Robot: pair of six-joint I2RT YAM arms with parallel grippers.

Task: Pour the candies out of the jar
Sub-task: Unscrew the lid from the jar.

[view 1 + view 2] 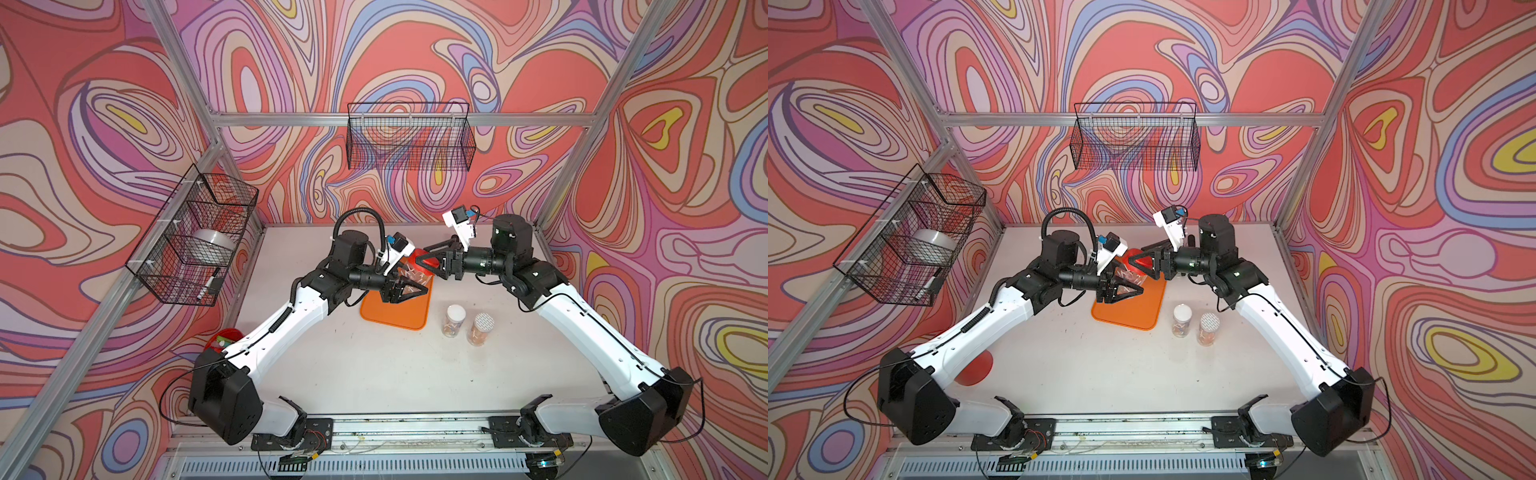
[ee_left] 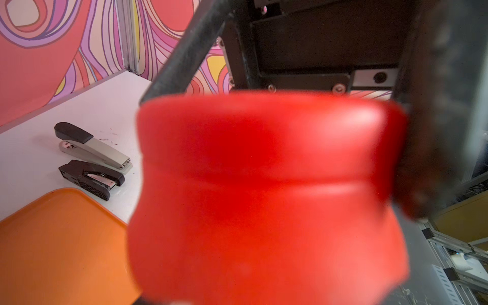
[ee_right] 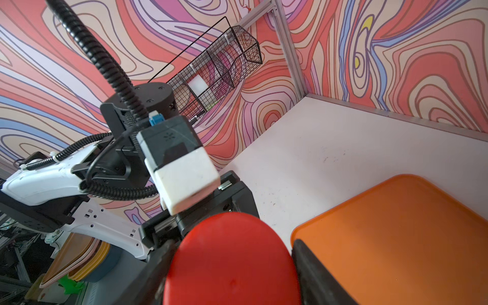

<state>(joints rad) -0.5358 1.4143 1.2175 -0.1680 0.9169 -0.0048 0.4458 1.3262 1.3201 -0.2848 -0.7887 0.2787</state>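
Jar of candies, lid on, sat centre frame over the far end of orange tray. Left pincer grasped its clear body; right pincer clenched on red lid. Judgement: hold body firm, twist lid off, lift it clear, then tip over tray. Right of tray, white-capped jar and patterned-capped jar stood near right arm's path; staplers lay beside tray.

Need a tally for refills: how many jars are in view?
3. Red-lidded jar, held above the tray; white-lidded jar and patterned-lidded jar stand right of it. Others may be hidden.
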